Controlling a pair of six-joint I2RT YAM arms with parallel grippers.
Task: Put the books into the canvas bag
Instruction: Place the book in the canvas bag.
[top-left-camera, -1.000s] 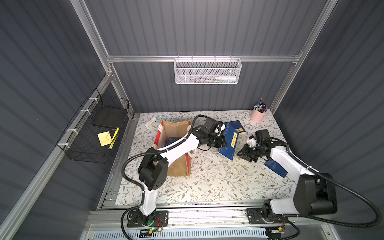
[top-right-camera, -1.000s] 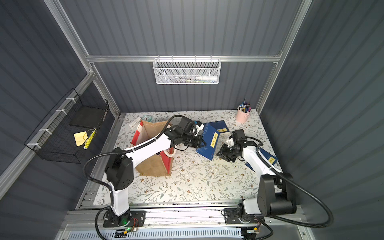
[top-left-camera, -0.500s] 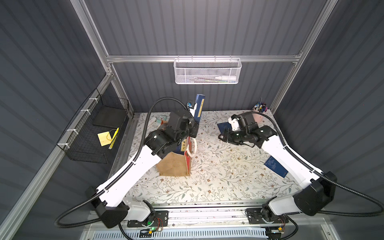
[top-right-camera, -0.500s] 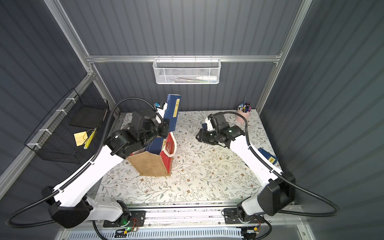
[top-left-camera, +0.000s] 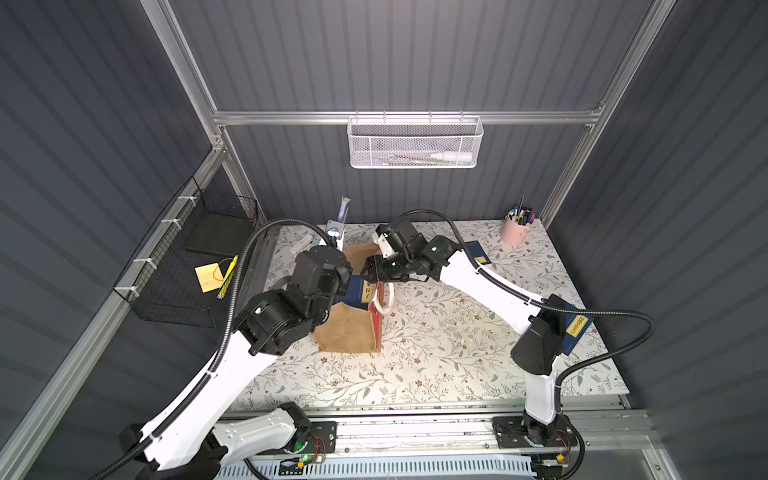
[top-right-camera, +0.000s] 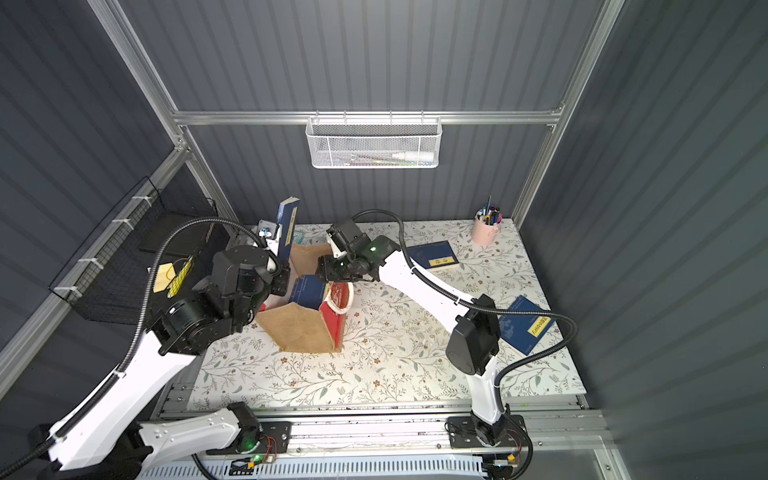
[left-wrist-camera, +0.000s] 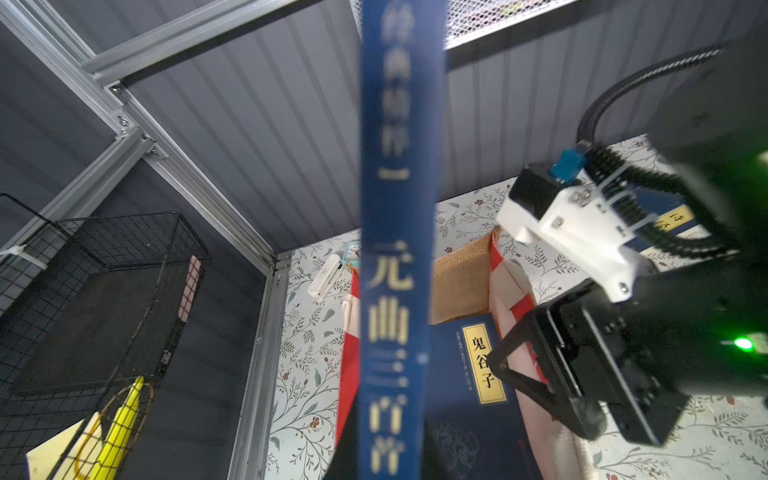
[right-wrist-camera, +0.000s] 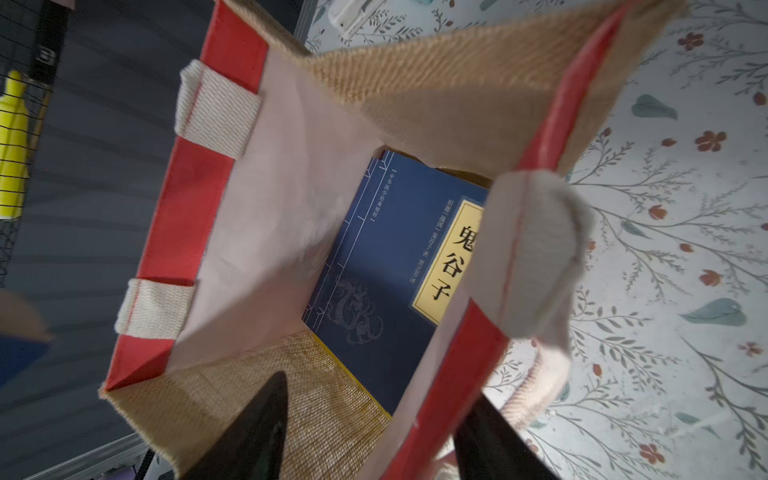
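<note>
1. Two loose books, navy with yellow labels, were left flat on the table: the far book near the far edge, the right book by the right edge
2. The canvas bag was stood upright with its mouth open, near the left edge, in the far half of the table
3. The bottom book, navy with a yellow label, was laid flat on the bag's floor, a yellow edge showing beneath it
4. The left gripper was clenched on the lower end of the held book, a navy one set upright over the bag's far left part
5. The right gripper was released, its fingers spread on either side of the bag's red-edged rim
</note>
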